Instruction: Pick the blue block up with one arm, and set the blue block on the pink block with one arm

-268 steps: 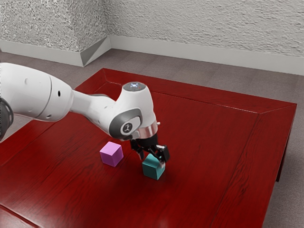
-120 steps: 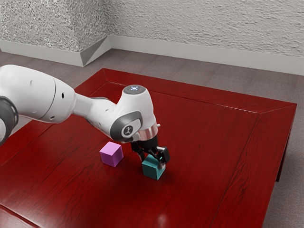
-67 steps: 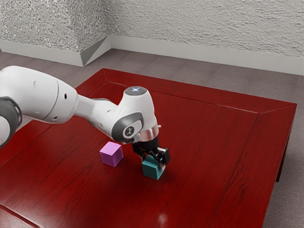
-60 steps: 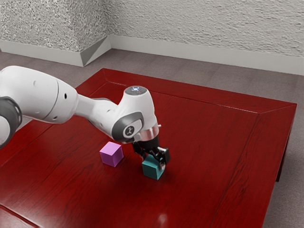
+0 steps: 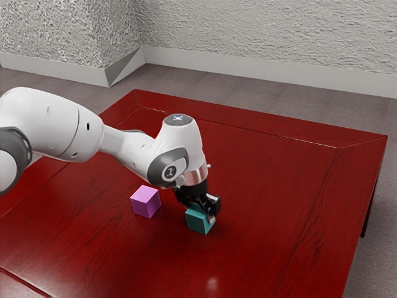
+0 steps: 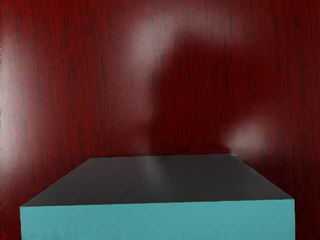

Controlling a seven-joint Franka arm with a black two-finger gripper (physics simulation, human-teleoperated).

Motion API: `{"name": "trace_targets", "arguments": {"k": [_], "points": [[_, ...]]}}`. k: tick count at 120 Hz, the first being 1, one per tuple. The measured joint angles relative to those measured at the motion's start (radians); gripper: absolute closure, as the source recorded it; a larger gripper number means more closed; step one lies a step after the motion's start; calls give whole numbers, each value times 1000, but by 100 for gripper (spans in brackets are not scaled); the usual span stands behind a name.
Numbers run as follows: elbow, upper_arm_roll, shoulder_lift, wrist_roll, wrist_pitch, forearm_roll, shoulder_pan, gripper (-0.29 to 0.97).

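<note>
Dark red wood with a glossy grain makes up the bench [image 5: 298,186], which has a raised rim along its far edge and stands on a grey floor [image 5: 260,90] before a rough white plastered wall [image 5: 279,31].

The white arm [image 5: 62,133] comes in from the exterior view's left and bends down at its wrist, so the hand points almost straight at the bench top. The black fingers [image 5: 211,205] stand spread apart and reach down over the blue block [image 5: 198,221], which is teal in shade. One finger is at each side of its upper part. They have hold of nothing: the block sits flat on the bench, its lower edges against the wood, and a dark shadow lies just beside it.

The pink block [image 5: 145,201] rests on the bench toward the exterior view's left of the blue block. It is near it but not touching, with a strip of bare wood between the two. It carries nothing on top and stands square on its base.

From the wrist camera the blue block [image 6: 160,220] lies just under the hand. Its top face is shaded dark and its near side is bright teal. Beyond it the bench [image 6: 75,75] shows streaked red grain with pale patches of reflected light and the hand's broad shadow across the wood.
</note>
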Motion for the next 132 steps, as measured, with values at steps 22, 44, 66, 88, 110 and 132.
{"name": "trace_targets", "arguments": {"k": [22,44,66,88,110,132], "points": [[1,0,-2,0,1,-2,0,29],[0,13,-36,0,-7,-5,0,30],[-11,60,-121,0,-49,-3,0,30],[-85,89,-236,0,-95,-2,1,30],[-162,150,-313,0,-113,-2,3,30],[-166,171,-311,0,-98,-2,17,30]]}}
